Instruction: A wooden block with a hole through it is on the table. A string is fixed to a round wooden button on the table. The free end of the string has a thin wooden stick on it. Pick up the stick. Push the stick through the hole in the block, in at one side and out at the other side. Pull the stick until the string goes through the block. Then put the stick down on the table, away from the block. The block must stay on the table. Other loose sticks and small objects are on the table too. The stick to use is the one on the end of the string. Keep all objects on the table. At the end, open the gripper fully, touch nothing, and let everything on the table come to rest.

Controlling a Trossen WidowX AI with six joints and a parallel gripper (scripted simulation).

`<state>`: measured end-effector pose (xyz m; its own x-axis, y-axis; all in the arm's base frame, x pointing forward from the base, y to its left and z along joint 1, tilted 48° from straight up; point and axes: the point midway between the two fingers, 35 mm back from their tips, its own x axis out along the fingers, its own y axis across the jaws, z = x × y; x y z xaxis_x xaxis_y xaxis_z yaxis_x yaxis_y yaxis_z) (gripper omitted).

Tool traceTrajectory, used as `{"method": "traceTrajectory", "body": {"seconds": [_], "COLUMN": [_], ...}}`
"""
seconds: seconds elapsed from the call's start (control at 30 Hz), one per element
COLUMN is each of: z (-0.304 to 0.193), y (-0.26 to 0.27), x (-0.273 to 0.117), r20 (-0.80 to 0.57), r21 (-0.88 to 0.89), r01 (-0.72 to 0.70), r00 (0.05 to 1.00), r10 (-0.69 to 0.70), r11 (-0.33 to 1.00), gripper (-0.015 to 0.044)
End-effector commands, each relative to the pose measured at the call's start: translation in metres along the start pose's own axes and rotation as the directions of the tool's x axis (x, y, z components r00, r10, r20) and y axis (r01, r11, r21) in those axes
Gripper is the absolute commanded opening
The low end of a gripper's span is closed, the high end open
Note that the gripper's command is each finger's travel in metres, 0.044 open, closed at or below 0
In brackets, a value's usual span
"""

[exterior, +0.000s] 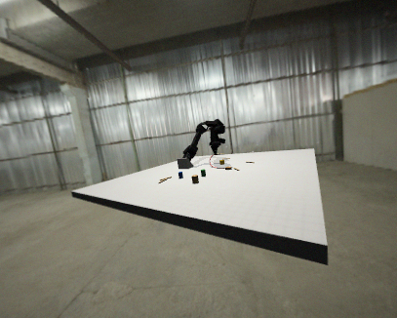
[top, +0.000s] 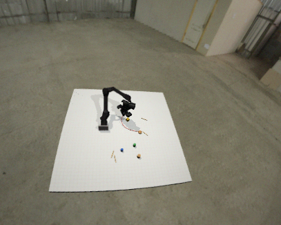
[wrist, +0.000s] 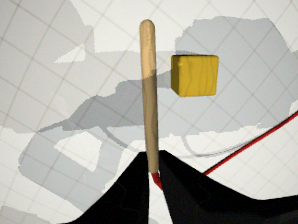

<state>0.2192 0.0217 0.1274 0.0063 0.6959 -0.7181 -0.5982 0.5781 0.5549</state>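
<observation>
Your pincer (top: 128, 115) (exterior: 215, 152) (wrist: 152, 157) is clamped on the string-end stick (wrist: 149, 95), above the desk (top: 83, 165) (exterior: 259, 205). In your wrist view, the yellow block (top: 128, 119) (exterior: 221, 162) (wrist: 194, 76) lies just right of the stick; the red string (top: 125, 126) (exterior: 211, 162) (wrist: 250, 145) curves to the button (top: 140, 132) (exterior: 228, 169).

One camera looks steeply down on the whole white table (top: 94, 172) (exterior: 259, 205) from afar, another faces it from low beyond a corner, and the wrist's peers closely past the gripper (top: 128, 114) (exterior: 215, 152) (wrist: 154, 159) at the yellow block (top: 128, 119) (exterior: 221, 162) (wrist: 194, 76) all three share.
</observation>
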Motion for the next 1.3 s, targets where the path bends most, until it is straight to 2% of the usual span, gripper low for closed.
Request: {"method": "traceTrajectory", "body": {"seconds": [0.0,0.57,1.0,1.27], "z": [0.003,0.011,0.018,0.021], "y": [-0.007,-0.025,-0.04,-0.05], "x": [-0.001,-0.004,-0.004,-0.004], "r20": [-0.008,-0.038,-0.054,-0.067], "r21": [0.085,0.478,0.711,0.836], "r01": [0.005,0.022,0.045,0.063], "r00": [1.0,0.999,0.998,0.998], "r10": [-0.005,-0.004,-0.009,-0.013], "r11": [0.996,0.878,0.701,0.545], "gripper": [0.0,0.0,0.0,0.0]}}
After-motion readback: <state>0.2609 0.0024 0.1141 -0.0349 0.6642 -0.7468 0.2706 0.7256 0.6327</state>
